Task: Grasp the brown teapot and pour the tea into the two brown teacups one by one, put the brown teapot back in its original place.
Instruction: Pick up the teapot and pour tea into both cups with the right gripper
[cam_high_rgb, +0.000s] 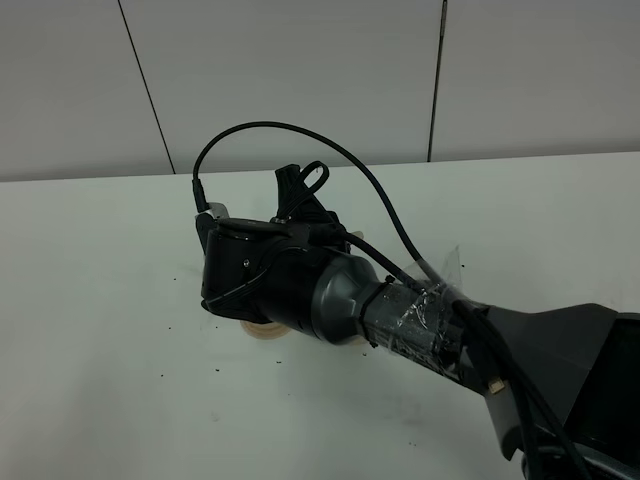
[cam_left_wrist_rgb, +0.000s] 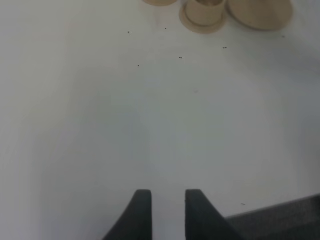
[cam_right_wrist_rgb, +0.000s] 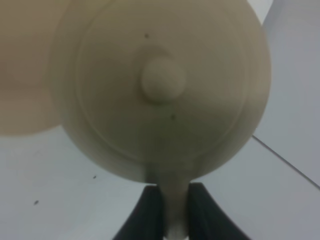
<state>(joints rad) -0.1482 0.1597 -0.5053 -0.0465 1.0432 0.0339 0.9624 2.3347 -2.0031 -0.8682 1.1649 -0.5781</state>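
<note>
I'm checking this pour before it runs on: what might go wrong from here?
The right claw pinches only the thin loop handle of the rounded beige ceramic teapot, so it may swing or slip. Nothing holds its knobbed lid, which might slide off when tipped. The small beige ceramic cup stands close to other beige crockery, easy to knock.

This looks like a robotics lab. A plain white desk (cam_high_rgb: 90, 390) stands against a pale panelled wall (cam_high_rgb: 300, 80) with dark seams. A robot arm (cam_high_rgb: 330, 295), cabled and taped, reaches over it.
</note>
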